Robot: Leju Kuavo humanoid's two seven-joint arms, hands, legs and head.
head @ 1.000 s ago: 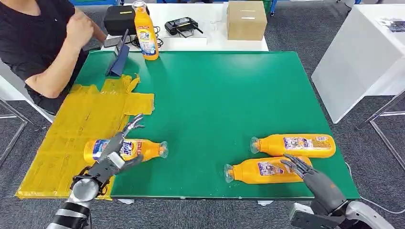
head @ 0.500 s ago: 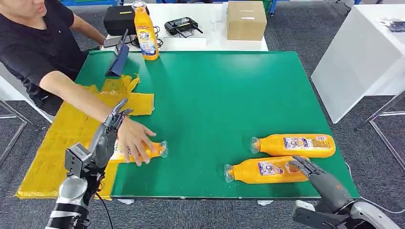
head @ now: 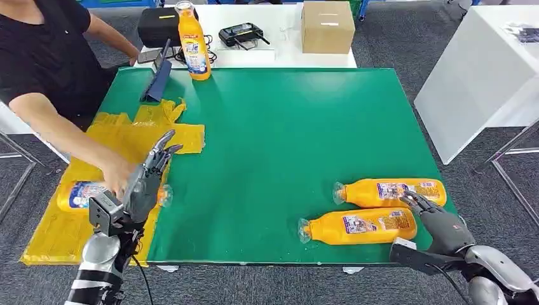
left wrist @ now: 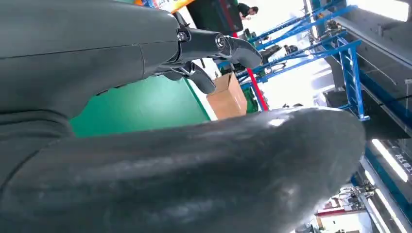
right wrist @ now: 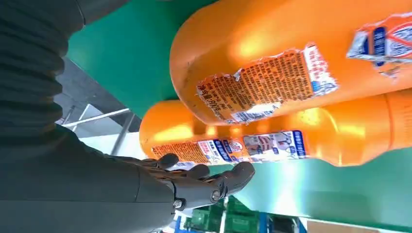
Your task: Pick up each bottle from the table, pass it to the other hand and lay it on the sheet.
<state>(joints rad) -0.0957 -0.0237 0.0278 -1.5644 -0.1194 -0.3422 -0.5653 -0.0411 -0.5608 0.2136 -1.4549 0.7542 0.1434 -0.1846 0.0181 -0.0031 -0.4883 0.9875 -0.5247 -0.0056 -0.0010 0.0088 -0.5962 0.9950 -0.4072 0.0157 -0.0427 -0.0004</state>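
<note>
R hand point(head: 438, 222) at near R corner of green table point(head: 286, 140), fingers apart, holding nothing, tips over base end of rear orange bottle point(head: 359, 226). That bottle lies flat, clear cap pointing L, torn white/blue label on side. Second orange bottle point(head: 391, 192) lies just in front, parallel, same look; wrist cam shows the two touching. L hand point(head: 145, 184) raised over table's L edge, fingers straight and spread, empty. Behind it a third bottle point(head: 82, 194) lies on yellow sheet point(head: 108, 159), person's hand point(head: 117, 176) on it. Far edge: fourth bottle point(head: 194, 41) upright, cardboard box point(head: 327, 25) on white table.
</note>
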